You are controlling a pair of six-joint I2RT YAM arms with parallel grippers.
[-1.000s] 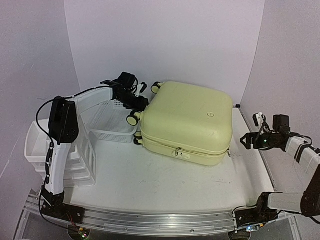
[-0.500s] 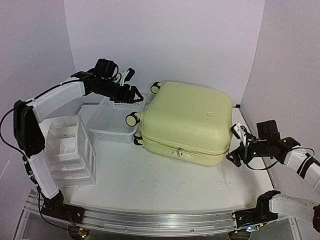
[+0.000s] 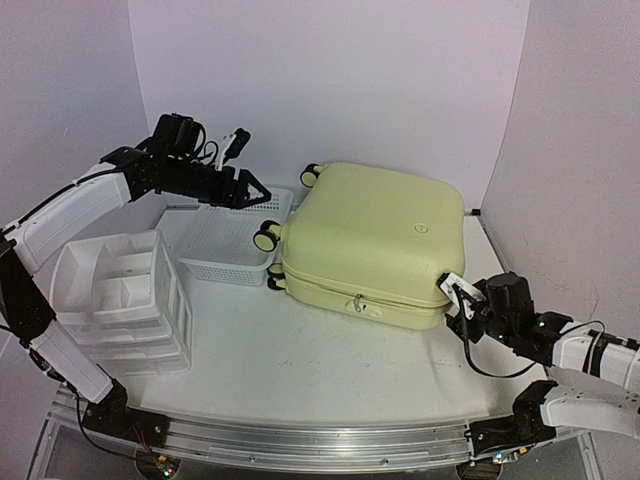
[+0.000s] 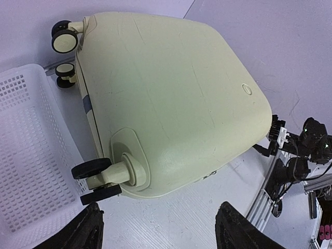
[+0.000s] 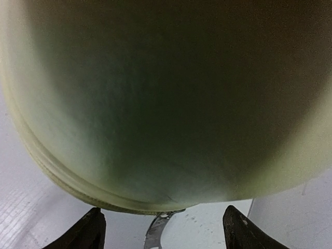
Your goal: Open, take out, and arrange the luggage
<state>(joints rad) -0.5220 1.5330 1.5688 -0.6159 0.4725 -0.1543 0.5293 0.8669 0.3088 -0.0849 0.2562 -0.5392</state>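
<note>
A metal rail (image 3: 300,440) runs along the bottom of the overhead frame, carrying both my bases. Above it, the white bench (image 3: 300,370) stretches across the frame, scuffed with faint grey marks.

At the lower right, my right arm lies low over the bench, with its forearm reaching left toward the centre. My right end effector (image 3: 458,300) is level with the near right corner of the luggage (image 3: 375,235). It is spread wide. In its wrist view, the dark fingertips (image 5: 93,228) sit at the two bottom corners. A small metal zipper pull (image 5: 158,231) hangs in the gap between them, touching neither. The pale yellow shell fills most of that view.

At the lower left of the overhead frame stands a white drawer organizer (image 3: 120,290). The luggage lies flat and zipped shut in the centre, and its wheels (image 3: 265,238) point left. They sit just beside a white mesh basket (image 3: 235,235).

My left arm rises from the lower left corner, bends high near the left edge, and stretches right across the upper left of the frame. My left end effector (image 3: 252,192) hangs above the far rim of the basket, spread apart and holding nothing. Its camera looks down on the luggage's top shell and wheels.

A plain pale lilac backdrop (image 3: 330,80) curves around the far side and closes off the room.
</note>
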